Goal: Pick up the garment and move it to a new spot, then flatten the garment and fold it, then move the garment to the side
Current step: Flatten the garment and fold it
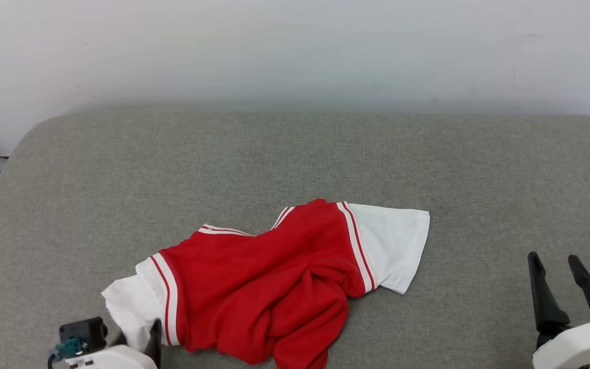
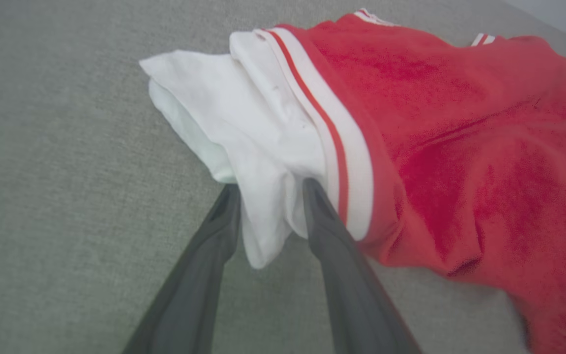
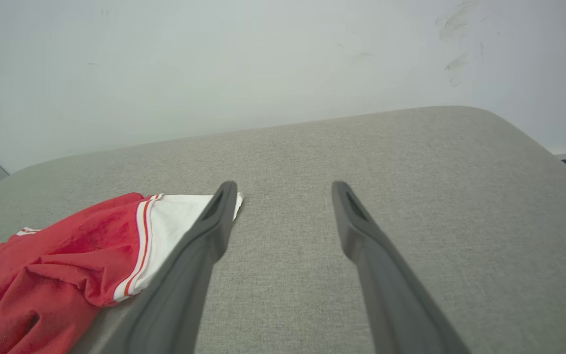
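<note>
Red jersey cloth, the garment (image 1: 264, 287), lies crumpled in a heap on the grey cushion (image 1: 295, 154) toward its near edge, not yet flattened, with one white sleeve (image 2: 243, 113) on my left. My left claw (image 2: 268, 189) stands parted with that sleeve slack between its fingers, touching but not pinched, which I judge suits a heap already set at its new spot. My right claw (image 3: 283, 189) hangs wide open over bare cushion beside the garment, holding nothing, likely placed to help spread it.

our head camera looks down from above; the left wrist camera looks down on the sleeve from close by, the right one faces forward from higher up; all share the garment (image 1: 274, 277).
</note>
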Controlling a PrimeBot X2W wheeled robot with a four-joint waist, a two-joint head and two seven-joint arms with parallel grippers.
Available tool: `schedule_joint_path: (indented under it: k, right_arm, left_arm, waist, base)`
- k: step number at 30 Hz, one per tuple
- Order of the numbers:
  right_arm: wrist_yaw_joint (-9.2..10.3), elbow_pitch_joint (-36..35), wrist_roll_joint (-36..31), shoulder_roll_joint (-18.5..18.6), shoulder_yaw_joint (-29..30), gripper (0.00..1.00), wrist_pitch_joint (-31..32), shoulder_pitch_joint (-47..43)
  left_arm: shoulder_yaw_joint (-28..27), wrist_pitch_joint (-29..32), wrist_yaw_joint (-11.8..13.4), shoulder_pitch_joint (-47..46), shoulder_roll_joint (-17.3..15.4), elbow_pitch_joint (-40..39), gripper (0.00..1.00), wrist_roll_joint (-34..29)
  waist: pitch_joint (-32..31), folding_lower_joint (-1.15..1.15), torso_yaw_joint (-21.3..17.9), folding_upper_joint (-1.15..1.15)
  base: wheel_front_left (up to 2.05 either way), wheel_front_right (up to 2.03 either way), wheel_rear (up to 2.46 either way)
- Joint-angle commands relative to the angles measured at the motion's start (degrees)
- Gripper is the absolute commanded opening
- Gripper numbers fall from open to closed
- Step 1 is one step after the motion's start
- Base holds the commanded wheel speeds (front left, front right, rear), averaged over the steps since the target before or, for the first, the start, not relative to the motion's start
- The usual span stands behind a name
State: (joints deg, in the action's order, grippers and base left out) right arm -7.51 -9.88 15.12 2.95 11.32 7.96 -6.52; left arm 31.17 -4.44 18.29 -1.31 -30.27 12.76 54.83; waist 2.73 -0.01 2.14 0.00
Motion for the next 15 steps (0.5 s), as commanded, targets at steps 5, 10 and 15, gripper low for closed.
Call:
schedule_joint_path:
  k: [5, 10, 15]
  right_arm:
    - [0.05, 1.99, 1.33, -0.12, 0.21, 1.00, 1.96, -0.27]
    - [0.04, 5.43, 1.56, -0.12, 0.82, 1.00, 5.20, 1.44]
    - [0.04, 10.33, 2.72, 0.57, 1.44, 1.00, 11.59, 5.06]
  left_arm:
    - [-1.58, -6.91, 0.83, -2.41, -0.92, -2.04, 1.00, -4.16]
    - [-3.04, -10.08, 2.09, -3.30, -0.28, -5.95, 1.00, -8.84]
    - [-4.63, -10.73, 2.80, -3.60, 1.08, -10.72, 1.00, -13.17]
  waist:
    - [-1.02, 0.01, 0.07, 0.00]
    - [-1.56, 0.01, 0.37, 0.00]
    - [-0.86, 0.01, 1.39, 0.00]
  base:
    - [0.00, 0.00, 0.00]
    - [0.00, 0.00, 0.00]
    - [0.00, 0.00, 0.00]
